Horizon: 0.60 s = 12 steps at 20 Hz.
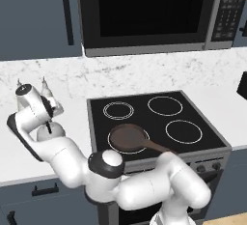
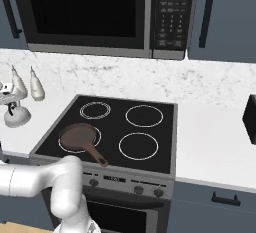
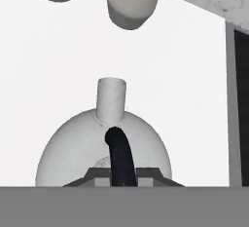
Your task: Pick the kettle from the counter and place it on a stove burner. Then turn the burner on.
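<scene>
Brown frying pan (image 2: pixel 78 138) on the near-left ring of a black glass cooktop (image 2: pixel 160 132), handle pointing near and right. Two pale slim-necked bottles (image 2: pixel 27 84) upright side by side to the left, against a marbled backsplash (image 2: pixel 200 84). Overhead, a dark-doored microwave (image 2: pixel 90 14) between blue-grey cabinets (image 2: pixel 230 19). Below, oven knobs (image 2: pixel 138 190) in a row.

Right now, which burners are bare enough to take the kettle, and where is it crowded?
Free: the back right burner, the front right burner and the small double-ringed back left one. The pan fills the front left. Crowded: the counter left of the stove, where the gripper is shut on the kettle beside two bottles.
</scene>
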Available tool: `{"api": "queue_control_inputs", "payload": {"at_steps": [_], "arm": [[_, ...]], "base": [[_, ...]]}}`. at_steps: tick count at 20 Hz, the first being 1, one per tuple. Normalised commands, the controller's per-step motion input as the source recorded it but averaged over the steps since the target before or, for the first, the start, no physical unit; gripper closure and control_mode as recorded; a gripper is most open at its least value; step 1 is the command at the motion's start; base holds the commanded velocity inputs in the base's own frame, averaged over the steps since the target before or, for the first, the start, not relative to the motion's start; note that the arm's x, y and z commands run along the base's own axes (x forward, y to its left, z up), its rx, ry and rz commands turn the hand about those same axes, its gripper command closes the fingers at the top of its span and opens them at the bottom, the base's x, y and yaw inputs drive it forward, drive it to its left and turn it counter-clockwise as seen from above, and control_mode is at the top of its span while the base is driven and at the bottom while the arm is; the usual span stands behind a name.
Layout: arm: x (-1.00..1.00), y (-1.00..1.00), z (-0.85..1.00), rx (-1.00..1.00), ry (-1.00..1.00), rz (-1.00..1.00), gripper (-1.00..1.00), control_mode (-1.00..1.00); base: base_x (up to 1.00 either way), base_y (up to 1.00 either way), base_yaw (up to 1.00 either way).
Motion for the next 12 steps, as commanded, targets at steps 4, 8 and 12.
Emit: {"api": "queue_control_inputs", "payload": {"at_steps": [4,8,12], "arm": [[-0.32,-0.80,0.56,0.04,-0.54,-0.04,1.00,-1.00],[-0.20,-0.99,0.82,0.10,-0.52,-0.10,1.00,-1.00],[-0.06,-1.00,0.72,0.10,-0.42,-0.17,1.00,-1.00]], "base": [[0.00,0.00,0.00],[0.00,0.00,0.00],[0.00,0.00,0.00]]}}
